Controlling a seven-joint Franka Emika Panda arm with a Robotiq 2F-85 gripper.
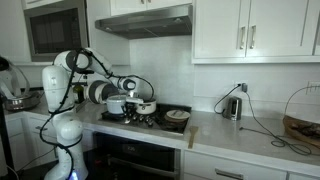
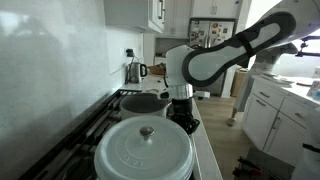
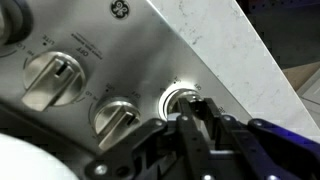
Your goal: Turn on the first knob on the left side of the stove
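The Robotiq gripper point(image 3: 195, 128) hangs at the end knob point(image 3: 181, 97) of the stove's steel control panel point(image 3: 120, 50), seen in the wrist view. Its dark fingers stand to either side of the knob's lower half. Whether they clamp it or merely bracket it cannot be told, as the fingers hide the contact. This is the last knob in the row, just beside the pale stone countertop point(image 3: 230, 40), and judged to be the one the task names. Two neighbouring knobs point(image 3: 117, 115) point(image 3: 55, 78) sit untouched farther along the panel.

The approach looks complete. The turn itself is judged already made, though no flame shows in any view and the knob's pointer is covered. What is left is to let go of the knob.

Beyond, the stove point(image 2: 100, 118) carries a white lidded casserole point(image 2: 143, 150) and a grey pot point(image 2: 143, 102) on its dark grates. The arm point(image 2: 225, 50) bends down at its front edge. In an exterior view the range hood point(image 1: 145, 20) hangs above.
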